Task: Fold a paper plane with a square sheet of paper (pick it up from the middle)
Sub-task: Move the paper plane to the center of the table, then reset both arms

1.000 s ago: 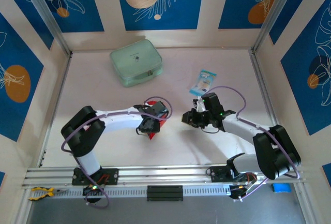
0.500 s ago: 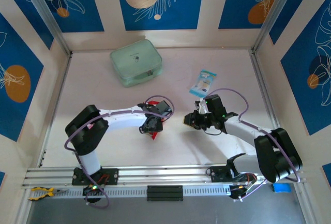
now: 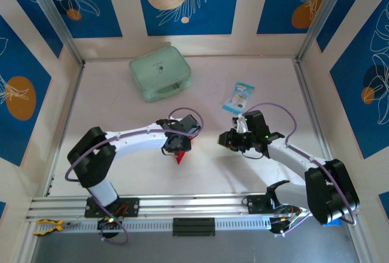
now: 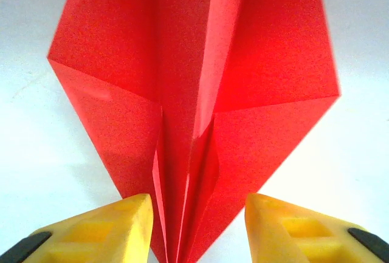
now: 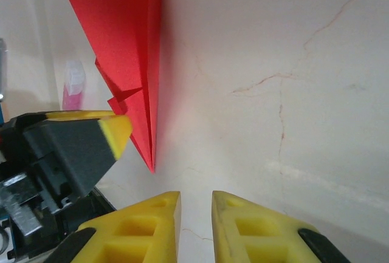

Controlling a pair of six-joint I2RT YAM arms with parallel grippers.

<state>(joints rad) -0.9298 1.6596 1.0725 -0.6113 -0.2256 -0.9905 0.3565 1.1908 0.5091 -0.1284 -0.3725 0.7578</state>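
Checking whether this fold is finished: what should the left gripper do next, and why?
Probably lift the left gripper straight off. Its jaws stand open either side of the plane's centre fold, not pinching it, and the plane already looks fully folded, with pointed nose and wings.

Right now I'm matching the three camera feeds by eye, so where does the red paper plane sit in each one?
Top external: the paper plane lies mid-table, partly under the left gripper.
Left wrist: the plane fills the centre, nose down between the yellow fingers.
Right wrist: the plane is upper left, tip pointing down.
Shared landmark: the left gripper, at the plane in all three.
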